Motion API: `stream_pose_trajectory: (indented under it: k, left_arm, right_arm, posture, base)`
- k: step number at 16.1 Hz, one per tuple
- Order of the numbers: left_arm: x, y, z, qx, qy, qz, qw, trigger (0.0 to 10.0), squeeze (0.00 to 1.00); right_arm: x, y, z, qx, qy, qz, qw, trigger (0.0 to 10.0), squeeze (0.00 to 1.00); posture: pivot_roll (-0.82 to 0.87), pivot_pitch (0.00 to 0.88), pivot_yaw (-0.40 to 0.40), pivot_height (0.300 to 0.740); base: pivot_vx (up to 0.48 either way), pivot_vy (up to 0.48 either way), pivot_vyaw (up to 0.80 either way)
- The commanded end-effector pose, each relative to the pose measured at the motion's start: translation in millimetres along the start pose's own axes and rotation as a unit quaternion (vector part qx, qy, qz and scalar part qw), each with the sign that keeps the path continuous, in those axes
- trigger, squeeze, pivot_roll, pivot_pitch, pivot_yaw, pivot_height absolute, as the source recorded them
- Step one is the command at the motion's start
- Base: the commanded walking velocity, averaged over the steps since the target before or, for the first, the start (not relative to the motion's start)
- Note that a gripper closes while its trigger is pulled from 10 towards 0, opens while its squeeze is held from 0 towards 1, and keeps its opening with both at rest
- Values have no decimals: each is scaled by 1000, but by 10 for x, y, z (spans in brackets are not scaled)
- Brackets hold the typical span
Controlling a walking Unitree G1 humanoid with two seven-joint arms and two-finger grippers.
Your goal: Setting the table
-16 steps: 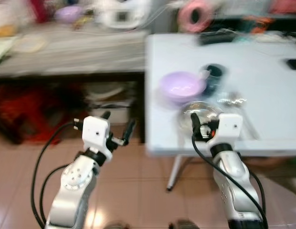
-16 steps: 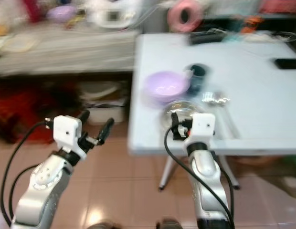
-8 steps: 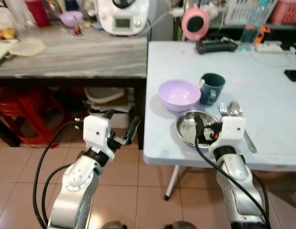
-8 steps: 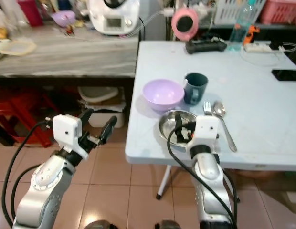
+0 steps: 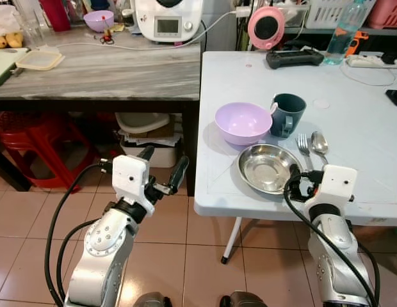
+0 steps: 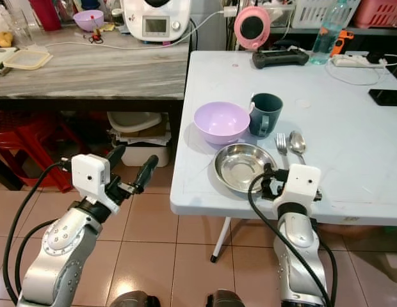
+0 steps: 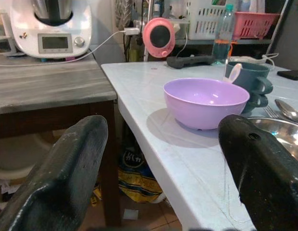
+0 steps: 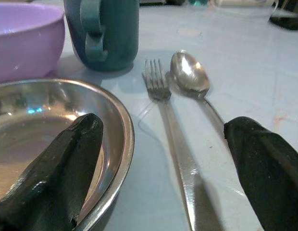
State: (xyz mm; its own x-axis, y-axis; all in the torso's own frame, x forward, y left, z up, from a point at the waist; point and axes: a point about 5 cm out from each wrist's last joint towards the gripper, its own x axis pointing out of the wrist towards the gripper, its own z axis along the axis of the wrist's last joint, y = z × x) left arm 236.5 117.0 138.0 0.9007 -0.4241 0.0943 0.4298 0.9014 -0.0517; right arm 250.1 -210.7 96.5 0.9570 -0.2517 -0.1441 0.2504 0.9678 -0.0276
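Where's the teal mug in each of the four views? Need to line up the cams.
Left eye view: teal mug on the white table, right of the purple bowl.
Right eye view: same spot, behind the steel plate.
Left wrist view: right side, behind the bowl, partly hidden.
Right wrist view: top centre, handle facing the camera, behind the fork.
Shared landmark: the purple bowl beside the mug.
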Motion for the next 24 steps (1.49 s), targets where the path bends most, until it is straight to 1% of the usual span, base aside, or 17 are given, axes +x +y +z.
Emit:
stream_pose_trajectory:
  k: [1,4,6,7,8,9,10,11,12,14,17,21,24]
  left_arm:
    - [1,9,28,5,-2,-2,1000,10000,0]
    - [-5,9,26,6,0,-1,1000,10000,0]
    - [-9,7,24,6,0,0,1000,10000,0]
    - [-10,7,23,6,0,0,1000,10000,0]
    - [-13,4,23,6,0,-1,1000,10000,0]
    - [-14,4,24,6,1,-1,1000,10000,0]
    - [-16,1,24,6,1,-2,1000,10000,0]
    - [-19,-3,20,6,2,-4,1000,10000,0]
    - [-20,-6,21,7,2,-5,1000,10000,0]
    - [-22,-7,25,9,3,-6,1000,10000,0]
    - [-28,-1,31,12,3,-6,1000,10000,0]
    - [-32,-18,35,16,4,-12,1000,10000,0]
    - [-34,-23,33,17,4,-12,1000,10000,0]
  right_arm:
    - [13,6,-24,9,11,4,1000,10000,0]
    - [48,63,-8,20,18,25,999,10000,0]
    - [36,113,-24,30,27,44,998,10000,0]
    - [27,123,-30,32,29,48,998,8667,0]
    - [9,134,-43,36,34,52,997,1765,0]
    - [-1,135,-50,40,39,52,997,0,0]
    - [-9,137,-63,44,46,52,997,235,0]
    - [-19,139,-82,50,57,53,996,745,0]
    - [-23,140,-91,53,63,54,995,902,0]
    - [-27,144,-116,64,81,55,993,0,0]
    - [-10,161,-130,70,98,55,991,0,0]
    - [-18,184,-203,87,139,53,985,0,0]
    - [-28,182,-211,94,148,49,983,0,0]
  posture:
    - [3,58,30,740]
    - [7,60,27,740]
    - [7,62,26,740]
    - [7,62,26,740]
    - [6,64,26,740]
    - [5,68,27,740]
    - [2,72,28,740]
    - [2,73,30,740]
    - [2,74,29,740]
    - [3,78,29,740]
    - [1,89,36,740]
    - [1,98,36,740]
    - [-1,101,35,740]
  base:
    - [0,0,0]
    - [0,0,0]
    - [0,0,0]
    - [0,0,0]
    - [0,0,0]
    - [0,0,0]
    - [0,0,0]
    - [0,0,0]
    - [0,0,0]
    - [0,0,0]
    - [0,0,0]
    - [0,0,0]
    - [0,0,0]
